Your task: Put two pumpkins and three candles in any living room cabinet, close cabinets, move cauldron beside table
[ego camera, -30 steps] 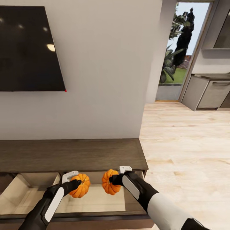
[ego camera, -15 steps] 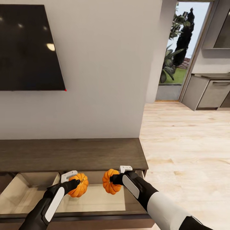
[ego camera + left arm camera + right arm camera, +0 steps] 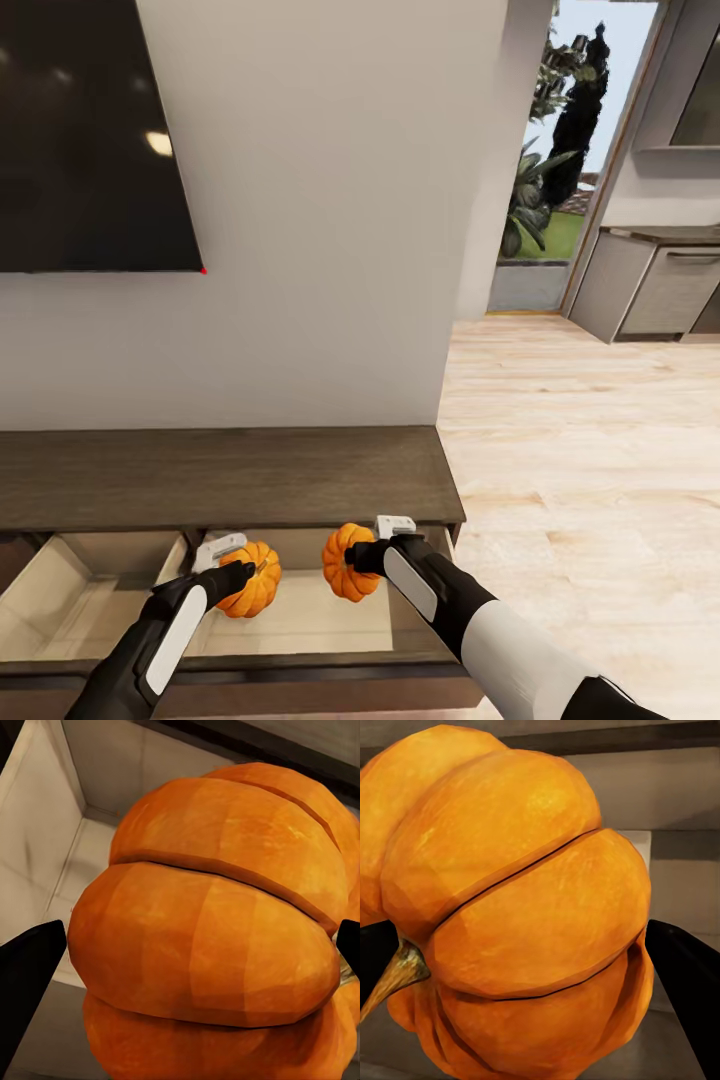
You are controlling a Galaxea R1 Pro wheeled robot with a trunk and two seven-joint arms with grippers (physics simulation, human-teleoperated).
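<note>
Two bright-orange ribbed pumpkins hang over the open drawer of the dark-brown cabinet (image 3: 230, 475). My left gripper (image 3: 235, 575) is shut on the left pumpkin (image 3: 252, 592), which bulges between the black fingertips (image 3: 26, 979) in the left wrist view (image 3: 202, 937). My right gripper (image 3: 362, 556) is shut on the right pumpkin (image 3: 345, 575), seen close up with its short stem (image 3: 394, 979) in the right wrist view (image 3: 525, 915). Both pumpkins hover above the pale beige drawer interior (image 3: 300, 625). Candles and cauldron are out of view.
A black TV (image 3: 90, 140) hangs on the white wall above the cabinet. Light wood floor (image 3: 580, 460) stretches to the right toward grey kitchen cupboards (image 3: 655, 290) and a glass door (image 3: 565, 160). The drawer's front edge (image 3: 300, 665) lies just below my arms.
The head view has shifted slightly, so the cabinet and TV sit a little higher in the picture. Both pumpkins stay gripped and have sunk slightly toward the drawer.
</note>
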